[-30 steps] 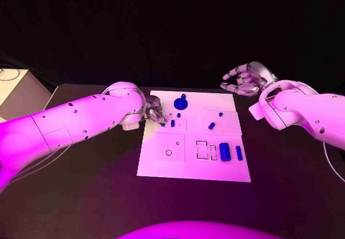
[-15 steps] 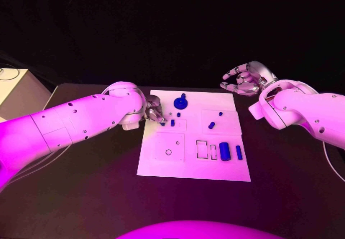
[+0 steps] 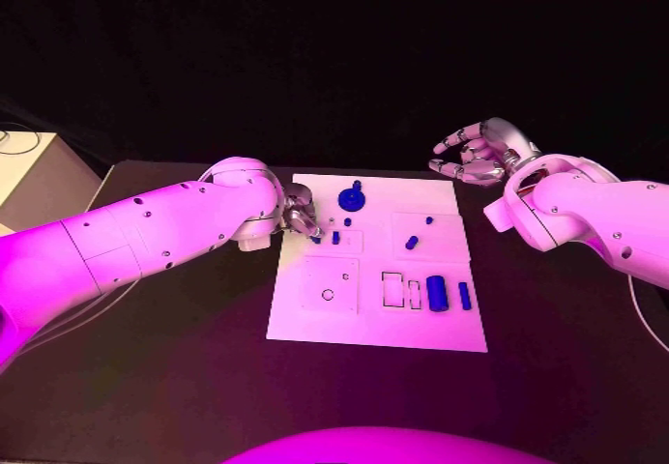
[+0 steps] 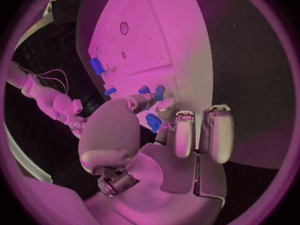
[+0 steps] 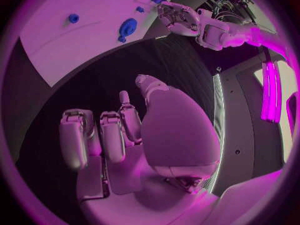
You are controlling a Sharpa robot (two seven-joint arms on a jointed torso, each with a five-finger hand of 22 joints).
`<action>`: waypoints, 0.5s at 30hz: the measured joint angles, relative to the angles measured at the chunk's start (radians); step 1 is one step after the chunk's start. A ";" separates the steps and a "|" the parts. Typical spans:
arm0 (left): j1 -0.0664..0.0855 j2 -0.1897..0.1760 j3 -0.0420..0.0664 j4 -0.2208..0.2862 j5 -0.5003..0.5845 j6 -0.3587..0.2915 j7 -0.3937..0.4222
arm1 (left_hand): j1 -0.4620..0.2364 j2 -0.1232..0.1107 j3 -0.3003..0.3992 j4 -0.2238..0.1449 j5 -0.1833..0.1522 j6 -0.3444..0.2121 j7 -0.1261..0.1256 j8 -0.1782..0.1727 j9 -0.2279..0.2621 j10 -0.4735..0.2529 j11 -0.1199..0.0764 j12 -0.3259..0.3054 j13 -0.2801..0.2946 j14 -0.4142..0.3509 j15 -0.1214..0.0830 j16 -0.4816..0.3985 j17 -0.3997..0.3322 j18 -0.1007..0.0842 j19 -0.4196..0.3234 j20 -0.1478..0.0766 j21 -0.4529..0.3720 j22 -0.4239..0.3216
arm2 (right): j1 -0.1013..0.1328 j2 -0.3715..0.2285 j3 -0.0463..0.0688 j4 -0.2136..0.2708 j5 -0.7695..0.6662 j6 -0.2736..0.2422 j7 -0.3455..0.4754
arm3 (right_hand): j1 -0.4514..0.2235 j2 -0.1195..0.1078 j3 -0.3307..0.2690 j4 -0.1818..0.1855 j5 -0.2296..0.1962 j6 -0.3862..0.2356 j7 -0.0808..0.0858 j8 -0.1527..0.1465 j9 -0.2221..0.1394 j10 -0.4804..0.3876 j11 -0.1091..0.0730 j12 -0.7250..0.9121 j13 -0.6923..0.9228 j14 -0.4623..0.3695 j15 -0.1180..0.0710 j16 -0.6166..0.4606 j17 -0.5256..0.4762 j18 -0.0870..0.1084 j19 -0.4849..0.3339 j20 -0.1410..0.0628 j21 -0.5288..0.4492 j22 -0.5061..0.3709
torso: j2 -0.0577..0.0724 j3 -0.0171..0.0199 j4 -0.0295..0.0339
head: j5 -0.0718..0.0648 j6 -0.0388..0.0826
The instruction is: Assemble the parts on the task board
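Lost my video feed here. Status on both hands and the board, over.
Left hand at task board edge, fingers among small blue parts; grip unclear. Right hand open, raised off board's far corner. Nothing blocking.

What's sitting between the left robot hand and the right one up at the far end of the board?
In the head view, between the left robot hand and right robot hand: a round blue part on the task board.

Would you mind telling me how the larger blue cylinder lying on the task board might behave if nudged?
The blue cylinder lies on its side on the flat task board, so it would probably roll sideways. It looks small and rigid, likely light.
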 measured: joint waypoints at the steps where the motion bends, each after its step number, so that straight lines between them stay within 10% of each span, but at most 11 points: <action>1: 0.000 0.000 0.000 -0.001 0.000 0.000 0.000 | -0.003 -0.003 0.000 0.000 0.000 0.002 -0.002 -0.001 -0.002 0.000 0.000 0.000 0.000 0.000 0.000 0.000 0.000 0.000 0.000 0.000 0.000 0.000 | 0.000 0.000 0.000 0.000 0.000 0.000 0.000 | 0.000 0.000 0.000 0.000 0.000 0.000 0.000 0.000 0.000 0.000 0.000 0.000 0.000 0.000 0.000 0.000 0.000 0.000 0.000 0.000 0.000 0.000 | 0.000 0.0000 0.0000 | 0.000 0.000; 15: 0.002 0.006 0.000 -0.010 0.000 0.006 -0.001 | -0.033 -0.012 0.037 -0.051 -0.002 0.011 -0.007 -0.007 -0.007 0.000 0.000 0.000 0.000 0.000 0.000 0.000 0.000 0.000 0.000 0.000 0.000 0.000 | -0.001 -0.001 0.000 0.001 0.000 0.000 0.000 | 0.000 0.000 0.000 0.000 0.000 0.000 0.000 0.000 0.000 0.000 0.000 0.000 0.000 0.000 0.000 0.000 0.000 0.000 0.000 0.000 0.000 0.000 | 0.001 0.0000 -0.0009 | -0.001 -0.002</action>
